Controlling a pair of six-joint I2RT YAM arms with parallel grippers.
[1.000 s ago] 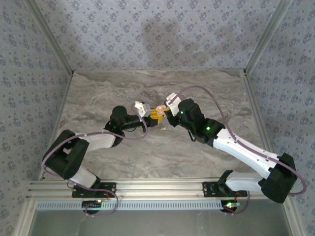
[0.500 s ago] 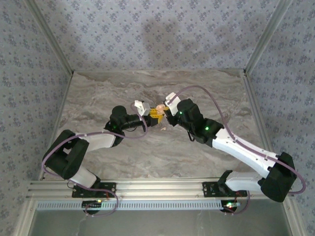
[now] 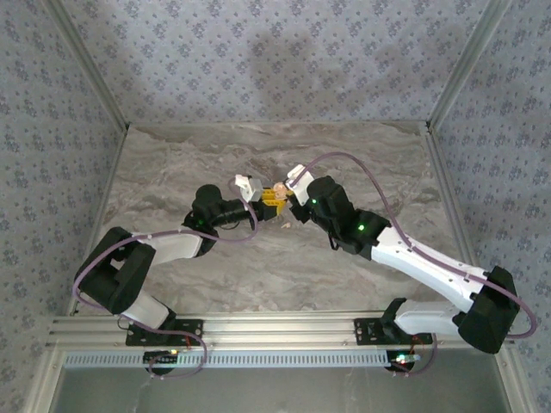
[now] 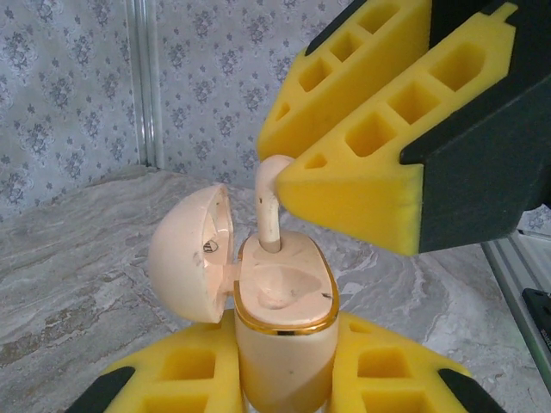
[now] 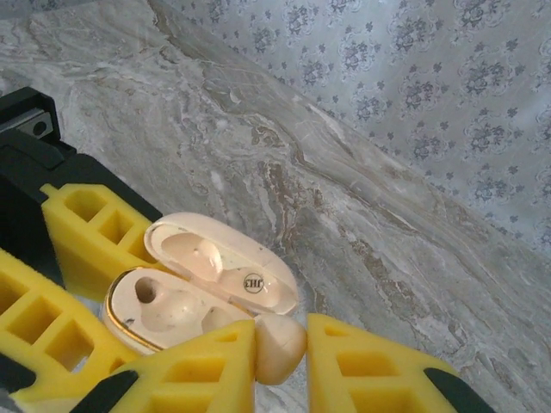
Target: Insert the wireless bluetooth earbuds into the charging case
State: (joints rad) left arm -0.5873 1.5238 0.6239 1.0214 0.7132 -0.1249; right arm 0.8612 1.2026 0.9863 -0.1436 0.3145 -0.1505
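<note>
The cream charging case [image 4: 284,288] stands upright with its lid [image 4: 185,254] swung open to the left, and my left gripper [image 4: 284,348] is shut on its body. One of the wireless bluetooth earbuds [image 4: 270,202] hangs over the case with its stem tip in the far socket. My right gripper [image 5: 280,348] is shut on that earbud's [image 5: 277,342] rounded head, just beside the open case [image 5: 168,305]. The nearer socket shows bare. In the top view both grippers meet mid-table, left [image 3: 271,203] and right [image 3: 294,200].
Grey marbled table [image 3: 344,155] all around, with patterned walls behind and at the sides. The right gripper's yellow fingers [image 4: 362,138] loom above the case in the left wrist view. A metal rail [image 3: 258,331] runs along the near edge.
The right arm has barely moved beside the case with the earbud. The left arm holds still.
</note>
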